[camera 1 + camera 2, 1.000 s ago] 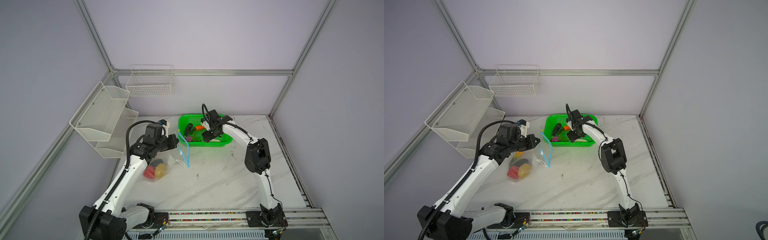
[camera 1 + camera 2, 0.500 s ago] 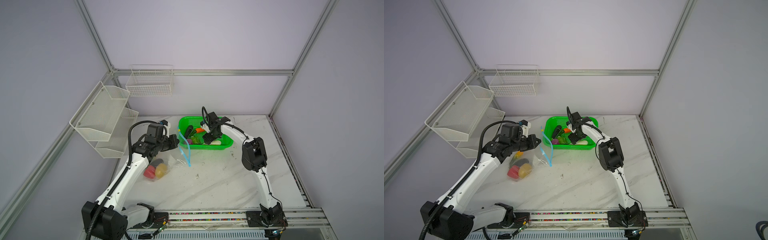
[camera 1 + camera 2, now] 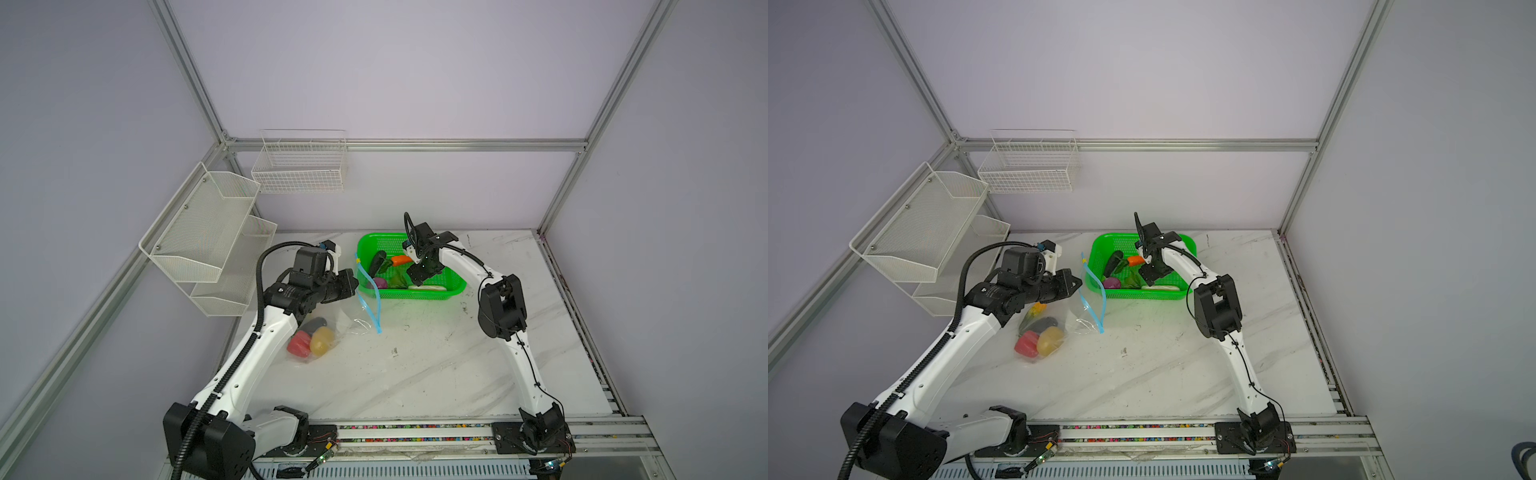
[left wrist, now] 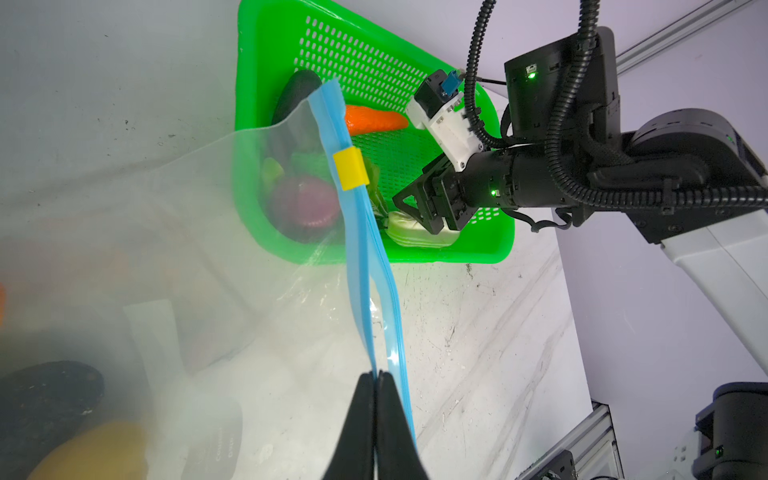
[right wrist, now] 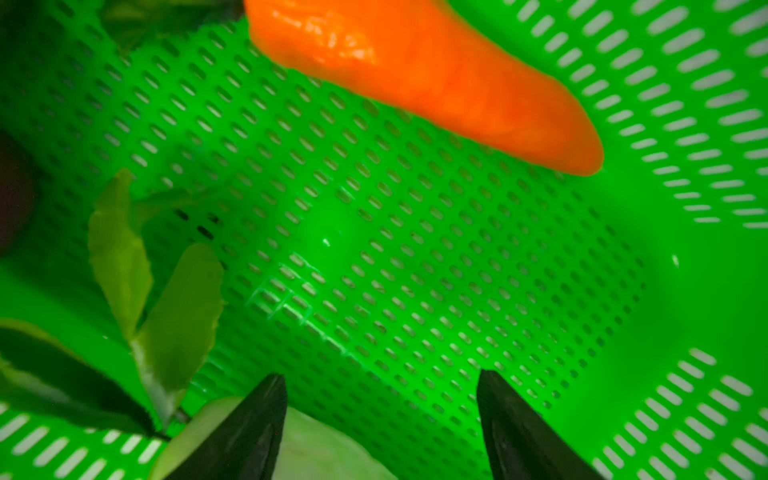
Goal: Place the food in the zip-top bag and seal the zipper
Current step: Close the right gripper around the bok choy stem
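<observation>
Left gripper: jaws pressed together on one lip of the thin light blue zipper strip, holding it up off the white marbled bench. The strip's other lip passes just beside the fingertips.
Right gripper: jaws stand wide apart with nothing between them, down inside the bright green perforated plastic basket. One finger overlaps the pale white toy radish.
Bag: the large clear crinkly zip-top bag hangs from the left gripper and sags onto the bench below and behind it, with its mouth gaping toward the basket.
Slider: the small yellow slider tab sits on the strip well ahead of the left gripper's tips, at the end nearest the basket.
Food in the bag: a red toy pepper, a yellow toy potato touching it, and a dark piece, all lying below the left gripper's wrist.
Food in the basket: an orange toy carrot lies ahead of the right gripper's open jaws, apart from them, and green toy leaves lie off to one side. A dark toy eggplant and a purple toy onion lie between the two grippers, at the basket end nearest the bag.
Basket: stands on the bench just beyond the raised strip in both top views.
</observation>
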